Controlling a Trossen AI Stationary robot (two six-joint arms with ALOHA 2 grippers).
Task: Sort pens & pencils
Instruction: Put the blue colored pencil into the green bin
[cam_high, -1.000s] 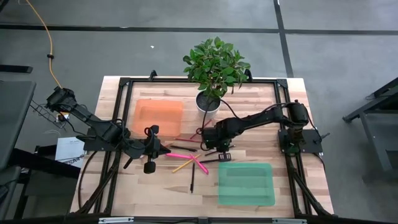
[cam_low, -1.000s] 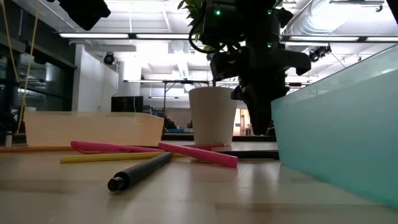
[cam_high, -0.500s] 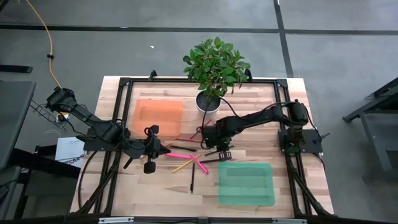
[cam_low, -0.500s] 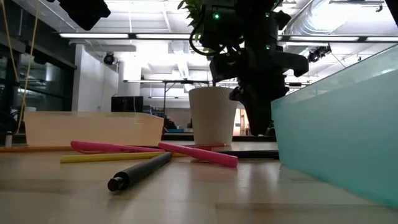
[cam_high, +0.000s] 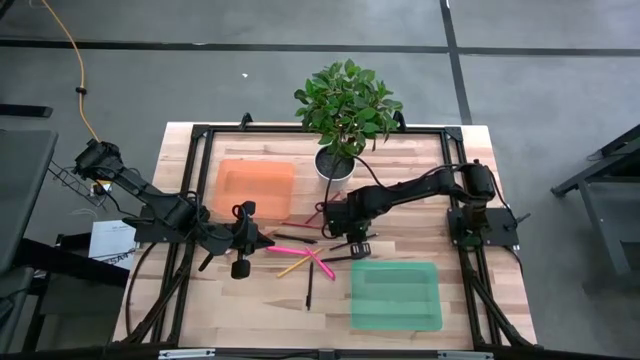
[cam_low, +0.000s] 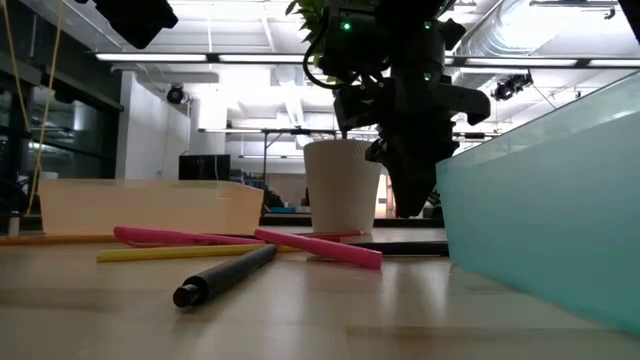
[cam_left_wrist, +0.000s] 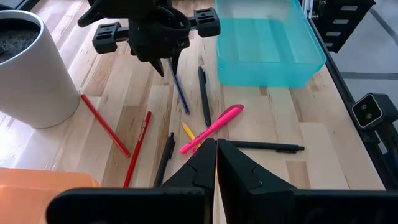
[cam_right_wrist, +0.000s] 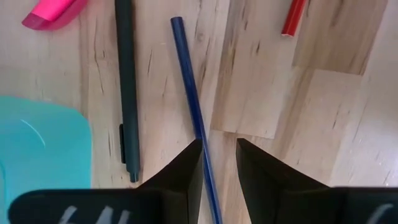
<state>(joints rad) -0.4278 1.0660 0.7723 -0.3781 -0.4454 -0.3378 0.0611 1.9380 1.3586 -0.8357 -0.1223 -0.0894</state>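
Pens and pencils lie scattered mid-table. There are pink pens (cam_high: 290, 250) (cam_left_wrist: 211, 127), black pens (cam_left_wrist: 204, 96) (cam_high: 309, 285), red pencils (cam_left_wrist: 104, 124), a yellow pencil (cam_high: 293, 266) and a long thin dark-blue pencil (cam_right_wrist: 189, 106) (cam_left_wrist: 180, 93). My right gripper (cam_right_wrist: 219, 152) (cam_high: 352, 240) points down over the middle of the blue pencil, narrowly open, one finger on each side of it. A dark pen (cam_right_wrist: 126, 87) lies parallel beside it. My left gripper (cam_left_wrist: 216, 149) (cam_high: 258, 240) is shut and hovers left of the pile, holding nothing. My right gripper comes from above, pointing down, with its fingers astride the dark-blue pencil's middle. The pencil lies flat on the table and runs through the gap close to one finger (cam_right_wrist: 186, 165). I cannot tell whether that finger touches it.
An orange tray (cam_high: 255, 185) sits at the far left of the pile. A teal tray (cam_high: 395, 295) (cam_left_wrist: 267, 43) sits at the near right, close to my right gripper. A white pot with a plant (cam_high: 335, 165) (cam_left_wrist: 28, 68) stands just behind the pile.
My right gripper has edged a little toward the table's left. The pens and pencils lie where they were.
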